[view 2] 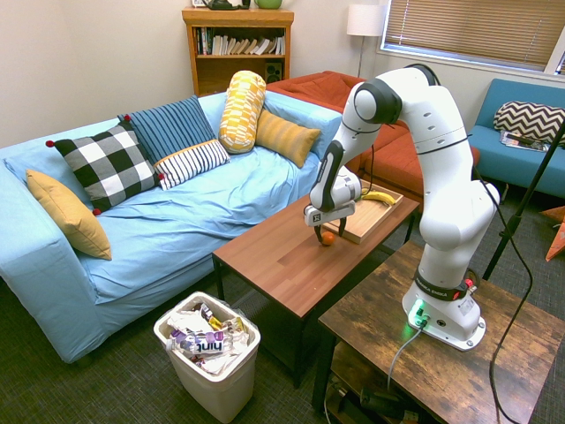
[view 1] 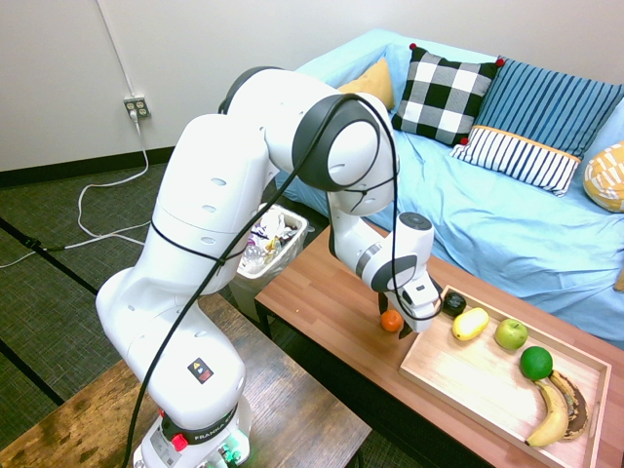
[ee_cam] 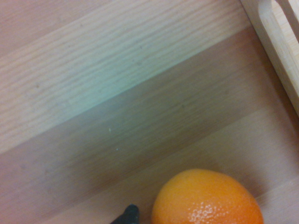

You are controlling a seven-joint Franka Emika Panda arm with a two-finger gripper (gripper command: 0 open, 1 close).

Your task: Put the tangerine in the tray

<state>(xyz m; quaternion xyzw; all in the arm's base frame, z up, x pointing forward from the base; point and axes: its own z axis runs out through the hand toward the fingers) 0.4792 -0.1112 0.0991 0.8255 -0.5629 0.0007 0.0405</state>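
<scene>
- One small round bright-orange tangerine (view 1: 391, 321) sits on the reddish-brown wooden coffee table (view 1: 331, 312), just beside the near end of the large shallow light-wood tray (view 1: 468, 380) and outside it
- Being round, the tangerine shows no long axis; in the wrist view (ee_cam: 208, 198) only its pitted skin shows, with the tray's rim and a handle slot (ee_cam: 275, 42) nearby
- One white arm's two-finger gripper (view 1: 414, 317) hangs low right next to the tangerine; its fingers are spread
- Five fruits lie in the tray: one oblong yellow fruit (view 1: 470, 324), one green apple (view 1: 510, 334), one round dark-green lime (view 1: 535, 363) and two bananas, one yellow (view 1: 552, 414) and one mostly brown (view 1: 575, 405)
- One small dark object (view 1: 453, 302) rests at the tray's far corner; what it is cannot be told
- Readable writing is scarce: "FRANKA" on the arm's base (view 1: 200, 434), and a purple wrapper in the white plastic wastebasket (view 2: 207, 349) with print too small to be sure of
- Six cushions lie on the light-blue covered sofa (view 2: 177, 221) in the second exterior view
</scene>
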